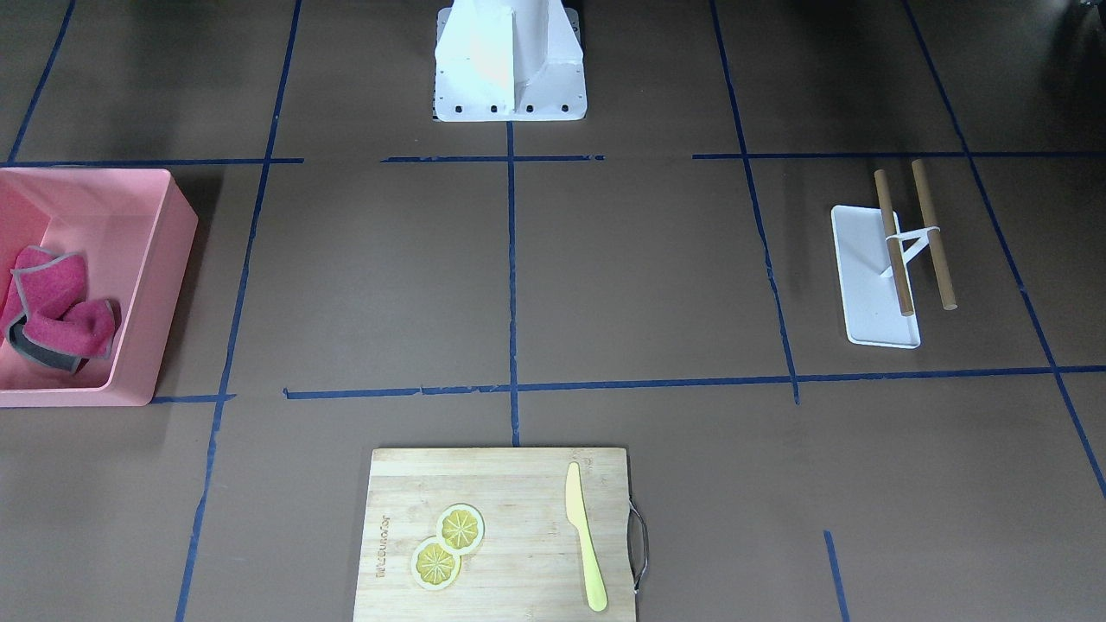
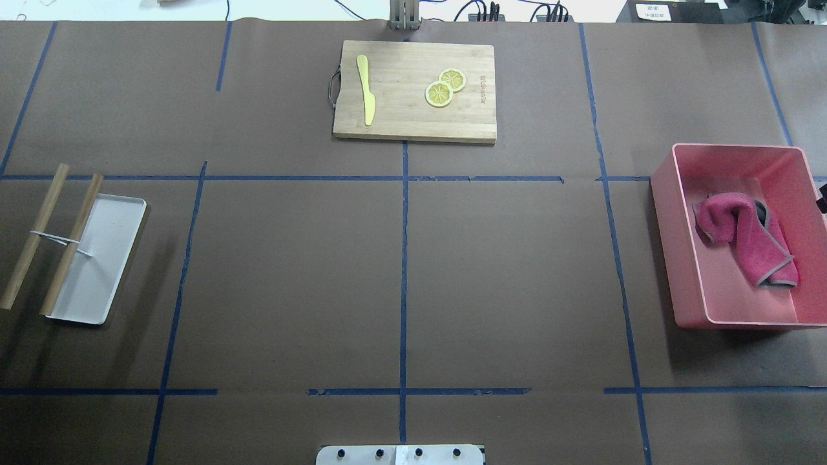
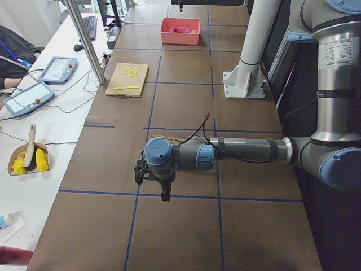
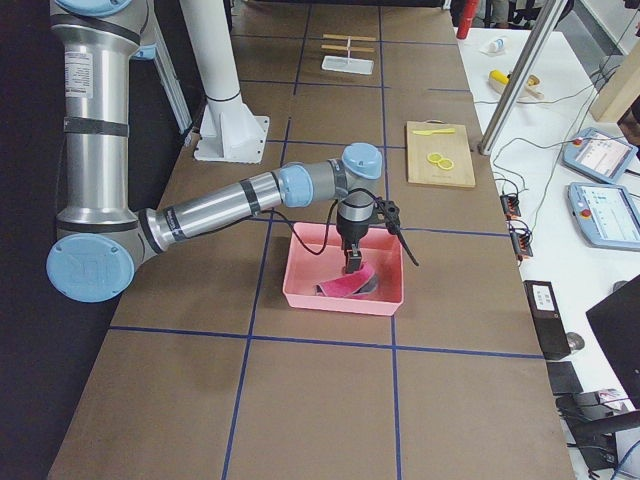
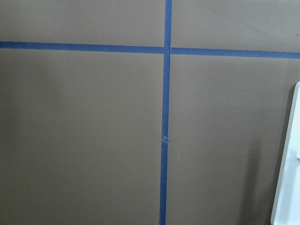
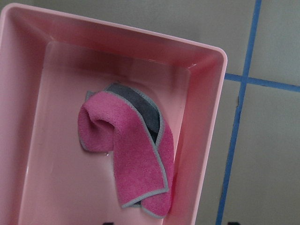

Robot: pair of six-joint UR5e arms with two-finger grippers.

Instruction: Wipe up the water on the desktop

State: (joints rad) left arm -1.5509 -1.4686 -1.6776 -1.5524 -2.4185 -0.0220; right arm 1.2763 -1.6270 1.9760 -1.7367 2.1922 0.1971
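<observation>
Right tool (image 4: 352, 265), mostly open, is hovering over the soft, light cloth (image 6: 131, 159), whose raised fold is probably offering the easiest pinch.

No text reads clearly. The bamboo cutting board (image 1: 518, 484), at the middle of the table's (image 1: 657, 285) operator-side edge, bears a burned-in brand word by its handle-free short side, too blurred to decipher.

Only side views catch the left hand (image 3: 161, 192) and right hand (image 4: 352, 265) — left grip unreadable, right open; pink bin (image 1: 168, 285) clipped at the front view's edge.
</observation>
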